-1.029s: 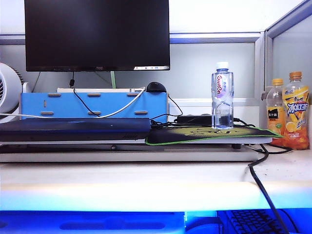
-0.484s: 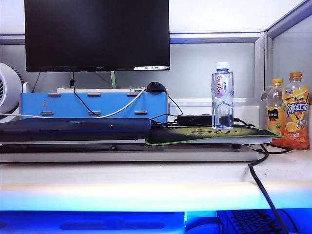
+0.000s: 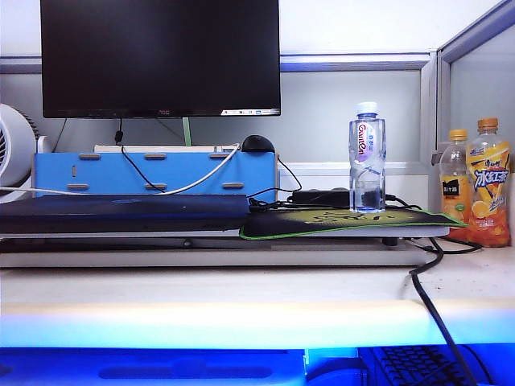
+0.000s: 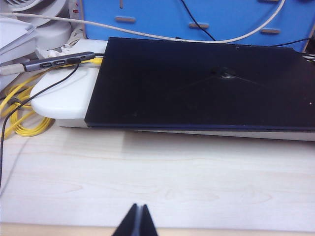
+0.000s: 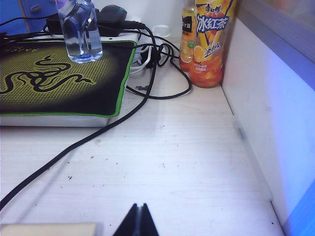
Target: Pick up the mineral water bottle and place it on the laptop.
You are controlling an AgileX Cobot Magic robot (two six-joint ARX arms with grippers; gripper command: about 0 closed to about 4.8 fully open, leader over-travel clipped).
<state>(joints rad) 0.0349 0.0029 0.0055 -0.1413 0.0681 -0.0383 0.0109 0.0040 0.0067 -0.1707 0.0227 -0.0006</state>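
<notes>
The left gripper [image 4: 137,221] had its jaws pressed together, holding nothing, its tips poised over bare pale wood desk [image 4: 157,177]. Well ahead of it across the desk lay the closed laptop [image 4: 206,83], flat on a white riser, with a blue box [image 4: 197,17] behind it. The right gripper [image 5: 137,221] was likewise closed and empty, above the desk near a black cable [image 5: 93,135]. Well apart from those jaws, the mineral water bottle [image 5: 80,32] stood upright on the far part of the black-and-yellow mouse pad [image 5: 59,78]. In the exterior view, the bottle [image 3: 367,158] stood to the right of the laptop [image 3: 125,213], with two orange drink bottles [image 3: 476,193] farther right and a black monitor [image 3: 161,56] behind.
</notes>
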